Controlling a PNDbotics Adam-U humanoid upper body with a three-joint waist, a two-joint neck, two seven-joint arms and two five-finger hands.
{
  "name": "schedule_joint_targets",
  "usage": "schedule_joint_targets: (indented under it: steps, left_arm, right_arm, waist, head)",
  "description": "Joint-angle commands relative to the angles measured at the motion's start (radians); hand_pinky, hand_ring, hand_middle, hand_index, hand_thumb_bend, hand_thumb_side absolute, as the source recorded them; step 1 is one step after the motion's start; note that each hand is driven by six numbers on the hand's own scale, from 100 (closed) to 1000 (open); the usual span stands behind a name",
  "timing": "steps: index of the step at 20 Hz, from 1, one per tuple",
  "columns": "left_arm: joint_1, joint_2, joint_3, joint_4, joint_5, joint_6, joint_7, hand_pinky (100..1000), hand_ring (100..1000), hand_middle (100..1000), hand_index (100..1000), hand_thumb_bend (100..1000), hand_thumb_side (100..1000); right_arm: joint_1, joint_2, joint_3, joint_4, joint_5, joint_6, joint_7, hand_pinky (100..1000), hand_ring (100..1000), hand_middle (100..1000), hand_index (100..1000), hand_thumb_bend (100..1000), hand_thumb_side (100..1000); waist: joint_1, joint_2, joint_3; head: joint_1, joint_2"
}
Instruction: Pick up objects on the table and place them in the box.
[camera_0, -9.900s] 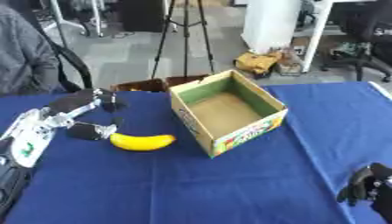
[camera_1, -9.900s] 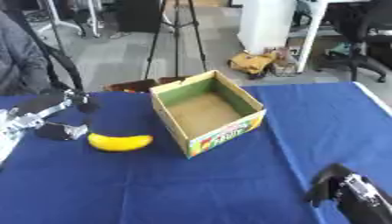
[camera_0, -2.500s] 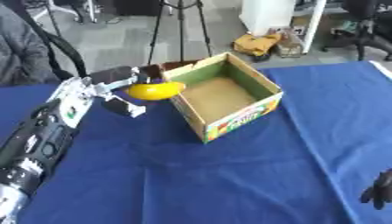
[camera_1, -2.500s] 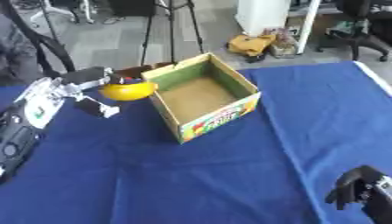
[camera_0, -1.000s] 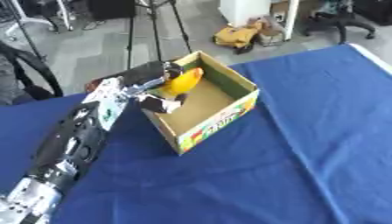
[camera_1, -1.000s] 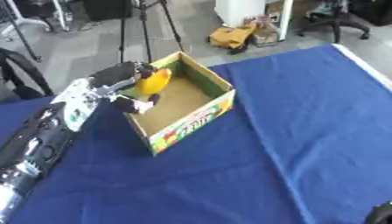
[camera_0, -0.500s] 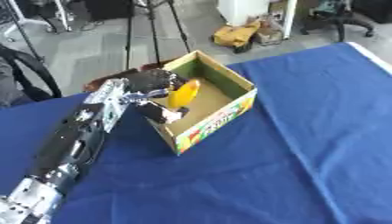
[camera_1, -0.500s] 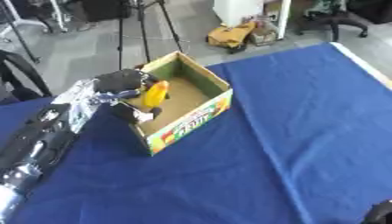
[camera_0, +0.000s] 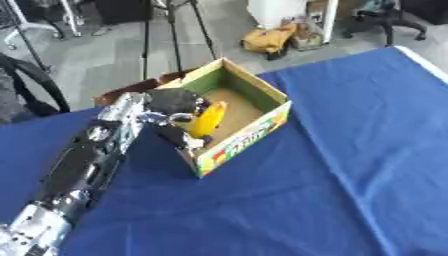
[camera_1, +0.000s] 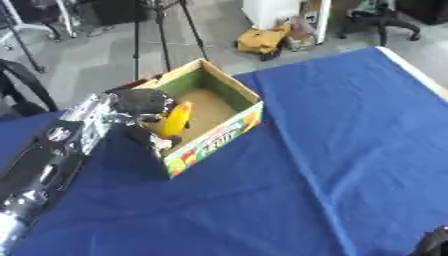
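Observation:
A yellow banana (camera_0: 209, 119) is held upright inside the open cardboard box (camera_0: 259, 99), near the box's left wall. My left hand (camera_0: 175, 101) reaches over that wall from the left, its fingers curled round the banana. The box stands on the blue table (camera_0: 332, 165) with a colourful printed front side. Only a dark bit of my right hand (camera_1: 434, 242) shows at the lower right corner of the right eye view, and its fingers cannot be made out.
The blue cloth stretches wide to the right of and in front of the box. Beyond the table's far edge are a tripod (camera_0: 171, 30), a brown bag (camera_0: 267, 38) on the floor and office chairs.
My left hand has brought the banana from the left of the box into the box and turned it more upright. The camera shifted slightly.

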Motion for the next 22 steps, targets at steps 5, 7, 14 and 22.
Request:
schedule_joint_targets:
  steps: [5, 7, 14, 22]
  left_arm:
    - [-0.010, 0.017, 0.019, -0.016, -0.034, -0.001, 0.039, 695, 749, 765, 879, 292, 1000]
    - [-0.010, 0.017, 0.020, -0.018, -0.038, 0.008, 0.062, 690, 744, 753, 884, 383, 1000]
    - [-0.008, 0.019, 0.022, -0.017, -0.051, 0.049, 0.147, 678, 735, 751, 922, 580, 1000]
    - [-0.004, 0.013, 0.020, 0.016, -0.051, 0.043, 0.166, 785, 889, 901, 970, 568, 1000]
  right_arm:
    - [-0.010, -0.013, -0.005, -0.020, 0.001, 0.005, -0.001, 520, 378, 325, 567, 100, 824]
    - [-0.010, -0.013, -0.005, -0.020, 0.001, 0.005, -0.001, 520, 378, 325, 567, 100, 824]
    - [-0.009, -0.013, -0.006, -0.020, 0.002, 0.004, -0.001, 520, 378, 325, 567, 100, 824]
    - [-0.010, -0.013, -0.007, -0.020, 0.001, 0.003, -0.001, 520, 378, 325, 567, 100, 824]
  waist:
    - [-0.007, -0.023, 0.002]
    - [-0.007, -0.023, 0.003]
    - [-0.007, -0.023, 0.002]
    - [-0.008, -0.022, 0.003]
  head:
    - [-0.003, -0.015]
    - [-0.003, -0.015]
    - [-0.002, -0.015]
    - [-0.005, -0.018]
